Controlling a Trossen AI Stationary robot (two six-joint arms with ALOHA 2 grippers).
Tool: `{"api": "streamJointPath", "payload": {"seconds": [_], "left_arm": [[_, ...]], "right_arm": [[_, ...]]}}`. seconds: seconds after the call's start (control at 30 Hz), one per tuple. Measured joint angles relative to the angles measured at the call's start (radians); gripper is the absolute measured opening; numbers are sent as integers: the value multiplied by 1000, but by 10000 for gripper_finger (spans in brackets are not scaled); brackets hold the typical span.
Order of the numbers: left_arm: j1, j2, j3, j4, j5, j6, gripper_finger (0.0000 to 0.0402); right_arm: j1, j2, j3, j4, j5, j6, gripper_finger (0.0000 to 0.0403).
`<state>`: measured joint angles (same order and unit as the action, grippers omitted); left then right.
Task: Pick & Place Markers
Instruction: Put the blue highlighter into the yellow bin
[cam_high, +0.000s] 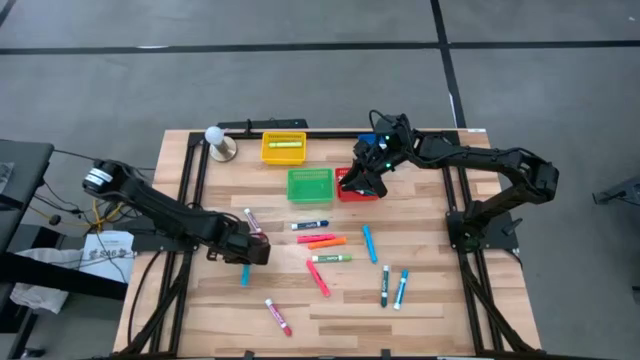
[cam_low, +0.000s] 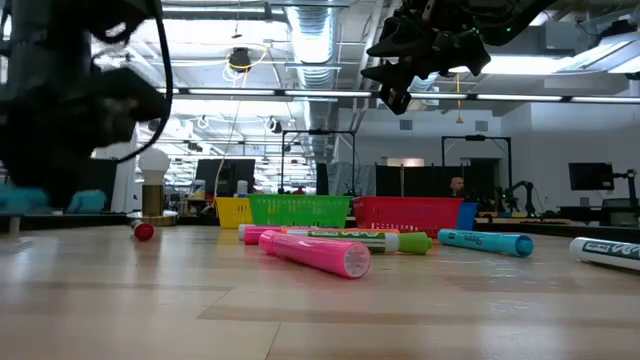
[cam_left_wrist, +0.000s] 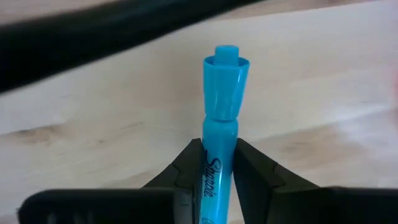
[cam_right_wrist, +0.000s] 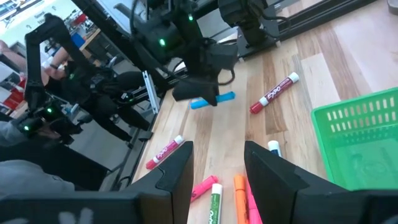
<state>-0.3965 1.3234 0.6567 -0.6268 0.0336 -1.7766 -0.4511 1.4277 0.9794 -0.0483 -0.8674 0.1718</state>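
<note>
A light-blue Sharpie marker (cam_left_wrist: 219, 124) hangs just above the wooden worktop (cam_high: 450, 300) near its left edge, pinched between the two fingers of the left tool (cam_high: 247, 256), which is clenched on its barrel. Other markers lie scattered mid-worktop: a pink one (cam_high: 278, 316), an orange one (cam_high: 328, 241) and a green one (cam_high: 331, 258). The right tool (cam_high: 362, 180) hangs over the red basket (cam_high: 357, 194), its fingers (cam_right_wrist: 177, 168) apart and holding nothing.
</note>
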Motion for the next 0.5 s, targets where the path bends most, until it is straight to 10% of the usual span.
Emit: {"api": "streamJointPath", "payload": {"seconds": [0.5], "left_arm": [[124,-315,2,141,-536,546,66]], "right_arm": [[0,0,0,-3,-24,-23,131]]}}
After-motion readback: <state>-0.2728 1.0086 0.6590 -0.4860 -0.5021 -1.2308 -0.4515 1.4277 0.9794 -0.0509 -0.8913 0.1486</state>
